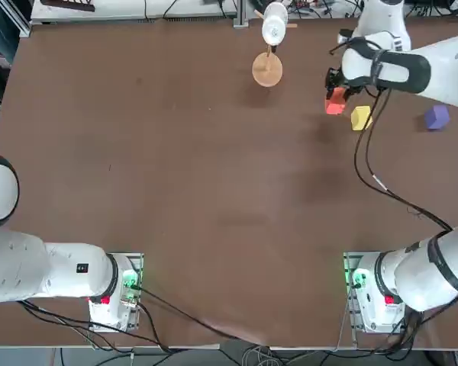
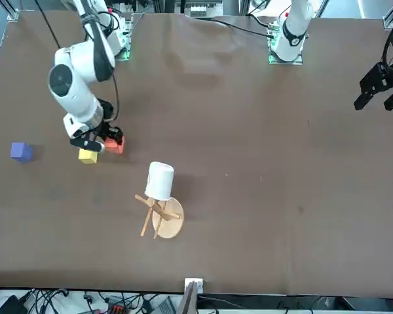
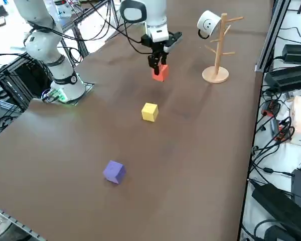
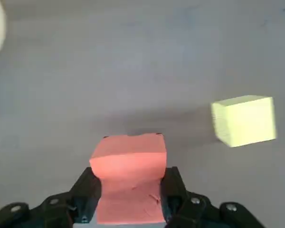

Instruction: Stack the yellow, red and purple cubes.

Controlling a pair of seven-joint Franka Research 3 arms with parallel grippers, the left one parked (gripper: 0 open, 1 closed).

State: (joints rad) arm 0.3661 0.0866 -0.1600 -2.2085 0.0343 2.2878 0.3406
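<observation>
Evidently mid-carry, the right gripper [image 4: 129, 192] has its jaws clamped on the red cube [image 4: 128, 159], apparently lifted clear of the counter [image 1: 175, 191] near its far right corner, beside the yellow cube [image 1: 360, 117], likely the stack's base; purple cube [image 1: 437, 117] waits nearer the right edge.

No words, labels, brand names or numbers can be read on anything here. The only sign is a drawn smiley face, two dots and a curved mouth, on the side of the white cup [image 3: 208, 23] that hangs on the wooden stand [image 3: 218, 46], seen from the right side.
</observation>
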